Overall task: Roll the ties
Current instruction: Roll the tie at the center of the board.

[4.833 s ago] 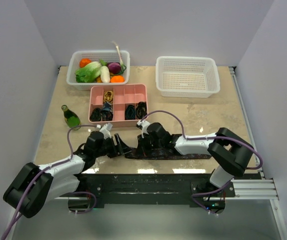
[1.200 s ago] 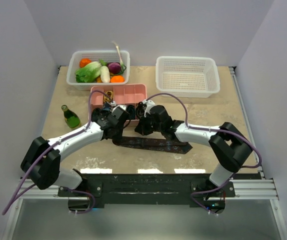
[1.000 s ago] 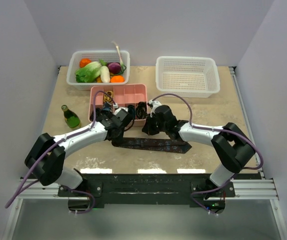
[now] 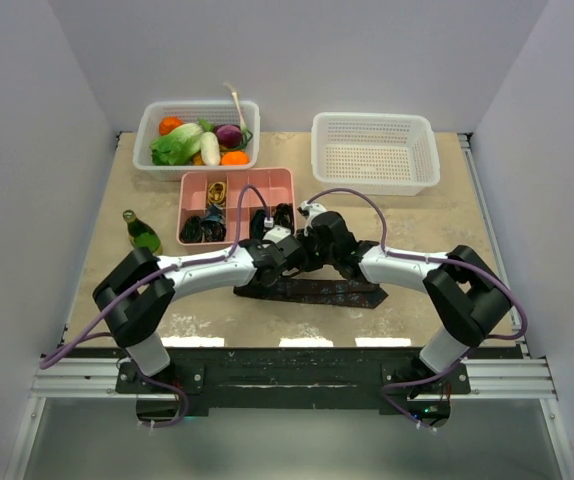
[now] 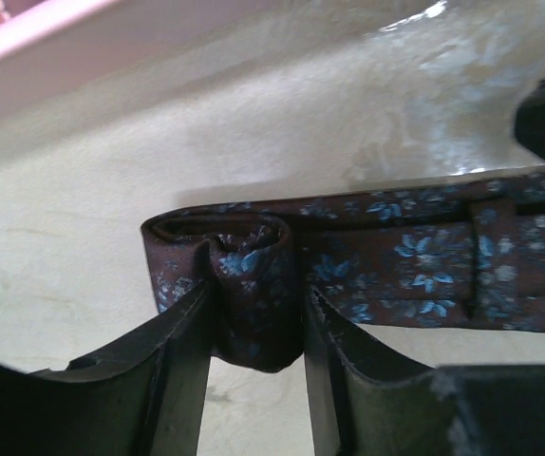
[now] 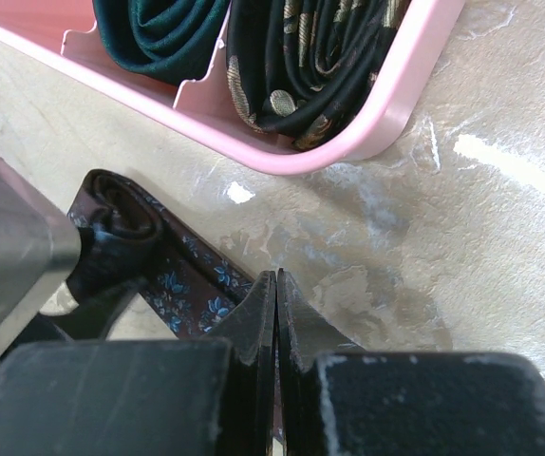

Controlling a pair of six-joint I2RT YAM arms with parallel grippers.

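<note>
A maroon tie with blue flowers (image 4: 327,292) lies flat on the table in front of the pink tray (image 4: 237,172). Its left end is curled into a small roll (image 5: 253,275). My left gripper (image 5: 253,323) is partly open around this roll, one finger on each side; it shows from above (image 4: 265,275) at the tie's left end. My right gripper (image 6: 275,285) is shut, fingers pressed together with nothing between them, tips at the tie's far edge (image 6: 192,280); from above it (image 4: 302,268) is right beside the left one. Rolled ties (image 4: 207,228) fill tray compartments.
The pink tray's rim (image 6: 348,142) is just beyond my right fingertips, holding a dark green coil (image 6: 163,28) and a black-gold coil (image 6: 301,57). A green bottle (image 4: 143,236) stands left of the tray. A vegetable basket (image 4: 202,104) and a white basket (image 4: 372,117) stand at the back.
My left gripper has turned at the tie's left end and is now partly open around the roll. The tie lies farther from the front edge than at first.
</note>
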